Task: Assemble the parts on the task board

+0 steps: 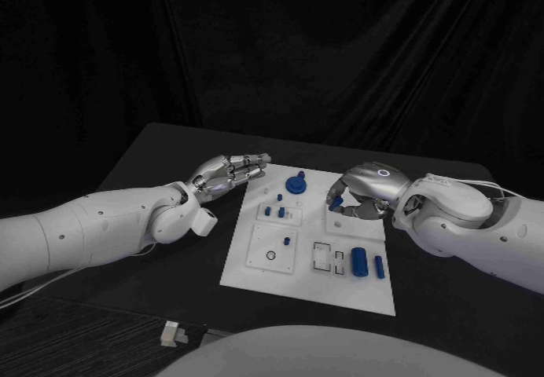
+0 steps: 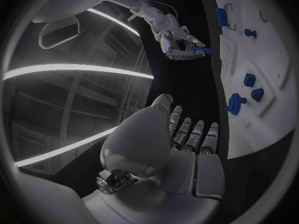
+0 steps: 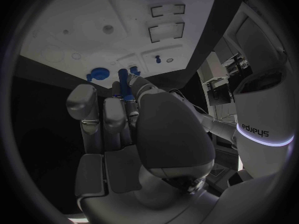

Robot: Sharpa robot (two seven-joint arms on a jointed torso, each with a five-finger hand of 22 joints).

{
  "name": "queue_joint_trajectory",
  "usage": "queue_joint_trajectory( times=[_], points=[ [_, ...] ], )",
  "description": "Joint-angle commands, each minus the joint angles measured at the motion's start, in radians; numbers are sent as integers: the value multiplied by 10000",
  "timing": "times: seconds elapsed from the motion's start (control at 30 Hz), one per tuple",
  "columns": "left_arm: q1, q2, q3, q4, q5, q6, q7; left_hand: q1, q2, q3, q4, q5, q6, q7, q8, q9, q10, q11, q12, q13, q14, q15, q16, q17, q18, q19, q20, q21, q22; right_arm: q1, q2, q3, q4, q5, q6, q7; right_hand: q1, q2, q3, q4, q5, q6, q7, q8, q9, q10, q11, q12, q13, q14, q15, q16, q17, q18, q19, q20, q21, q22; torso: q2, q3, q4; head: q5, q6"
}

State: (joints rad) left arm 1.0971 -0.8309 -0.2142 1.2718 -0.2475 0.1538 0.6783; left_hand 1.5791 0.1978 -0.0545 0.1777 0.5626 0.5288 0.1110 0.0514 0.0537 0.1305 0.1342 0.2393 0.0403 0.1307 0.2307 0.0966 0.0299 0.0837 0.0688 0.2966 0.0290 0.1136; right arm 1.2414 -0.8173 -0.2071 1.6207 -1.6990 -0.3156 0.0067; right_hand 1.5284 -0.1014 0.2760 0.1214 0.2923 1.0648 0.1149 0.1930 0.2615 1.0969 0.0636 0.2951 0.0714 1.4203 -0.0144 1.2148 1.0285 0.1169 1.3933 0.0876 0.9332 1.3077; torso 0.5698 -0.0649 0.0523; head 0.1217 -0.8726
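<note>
The white task board (image 1: 251,271) lies in the middle of the black table. My right hand (image 1: 363,191) hovers over its far right part with the fingers curled, pinching a small blue part (image 2: 201,50) between thumb and fingers; the same blue part (image 3: 126,79) shows at the fingertips in the right wrist view. My left hand (image 1: 230,173) is held out flat at the board's far left corner, fingers straight, holding nothing. On the board stand a blue round knob piece (image 1: 297,184), small blue pegs (image 1: 273,210) and two long blue cylinders (image 1: 359,261).
Empty rectangular slots (image 1: 325,258) and a ring-shaped recess (image 1: 271,255) lie in the board's near half. A small pale object (image 1: 170,334) sits at the table's front left edge. Bare black table (image 1: 170,267) lies on both sides of the board.
</note>
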Motion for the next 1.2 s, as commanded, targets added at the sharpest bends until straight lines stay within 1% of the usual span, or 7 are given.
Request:
queue_joint_trajectory(
  times=[0.03, 0.17, 0.3, 0.57, 0.67, 0.83, 1.2],
  points=[
    [-16, 18, 10, 21, 77, 77, 1150, 68, -60, 70, 15, 65, 6, 0, 57, 10, -16, -51, -18, -8, 25, 59, 47, 15, -148, 86, -9, 17, -11, 42, 101, -3, 244, -414, 223, -266, 63, -1, 39, -13, 46, 42, 39, 32, 8, 87, 0, 5, 4, -73, -7, -50, -12, -92, -70, -27, -33, 1196, 0, 0, 1, 14, 0],
    [-17, 18, 10, 25, 77, 69, 1151, 68, -60, 70, 15, 65, 6, 0, 57, 10, -16, -51, -18, -8, 25, 59, 47, 15, -148, 86, -9, 17, -11, 61, 419, -3, 382, -683, 513, -273, 62, -6, 42, -18, 49, 50, 42, 34, 15, 108, 0, 3, 5, -77, -5, -56, -18, -88, -81, -24, -59, 1190, 1, 0, 4, 29, 0],
    [-18, 17, 10, 32, 77, 69, 1146, 68, -60, 70, 15, 65, 6, 0, 57, 10, -16, -51, -18, -8, 25, 59, 47, 15, -148, 86, -9, 17, -11, 0, 983, -3, 281, -1008, 814, -242, 79, -22, 60, -46, 49, 30, 51, 14, 22, 126, 5, -24, 1, -108, 2, -106, -82, -77, -110, -16, -120, 1176, -4, 1, 8, 51, 0],
    [-18, -7, 11, 59, 77, 37, 1154, 63, -63, 91, 9, 67, 7, -2, 56, 9, -17, -60, -5, -6, 28, 60, 54, 16, -151, 93, -9, 18, -8, -381, 2045, -2, -212, -1162, 1187, -84, 91, -27, 86, -73, 50, 6, 77, -11, 29, 148, 17, -54, -2, -125, 9, -125, -97, -63, -145, -9, -197, 1159, 7, 3, 15, 22, 0],
    [-18, -11, 11, 56, 78, 34, 1150, 63, -63, 91, 9, 67, 7, -2, 56, 9, -17, -60, -5, -6, 28, 60, 54, 16, -151, 93, -9, 18, -8, -592, 2436, -1, -429, -1182, 1265, 14, 99, -26, 99, -86, 53, -1, 90, -21, 32, 157, 22, -65, -2, -124, 13, -118, -83, -62, -152, -5, -201, 1158, 6, 2, 20, 9, 0],
    [-18, -15, 11, 59, 78, 33, 1158, 57, -61, 99, 12, 64, 4, 1, 55, 9, -20, -60, -7, -6, 28, 60, 55, 16, -152, 91, -9, 17, -12, -797, 2779, 0, -635, -1193, 1410, 86, 114, -29, 118, -113, 63, -11, 110, -37, 37, 181, 30, -77, 1, -127, 18, -121, -84, -59, -163, 0, -215, 1155, 10, -1, 12, 51, 0],
    [-18, -6, 12, 40, 78, 55, 1167, 38, -42, 122, 27, 59, -16, 8, 52, 6, -26, -54, -10, -6, 14, 60, 49, 13, -155, 84, -9, 13, -28, -1170, 3224, 0, -963, -1200, 1506, 130, 127, -35, 142, -143, 83, -34, 129, -63, 41, 189, 43, -103, 1, -129, 28, -119, -77, -57, -172, 8, -220, 1154, 16, 1, -4, 35, 0]
  ],
)
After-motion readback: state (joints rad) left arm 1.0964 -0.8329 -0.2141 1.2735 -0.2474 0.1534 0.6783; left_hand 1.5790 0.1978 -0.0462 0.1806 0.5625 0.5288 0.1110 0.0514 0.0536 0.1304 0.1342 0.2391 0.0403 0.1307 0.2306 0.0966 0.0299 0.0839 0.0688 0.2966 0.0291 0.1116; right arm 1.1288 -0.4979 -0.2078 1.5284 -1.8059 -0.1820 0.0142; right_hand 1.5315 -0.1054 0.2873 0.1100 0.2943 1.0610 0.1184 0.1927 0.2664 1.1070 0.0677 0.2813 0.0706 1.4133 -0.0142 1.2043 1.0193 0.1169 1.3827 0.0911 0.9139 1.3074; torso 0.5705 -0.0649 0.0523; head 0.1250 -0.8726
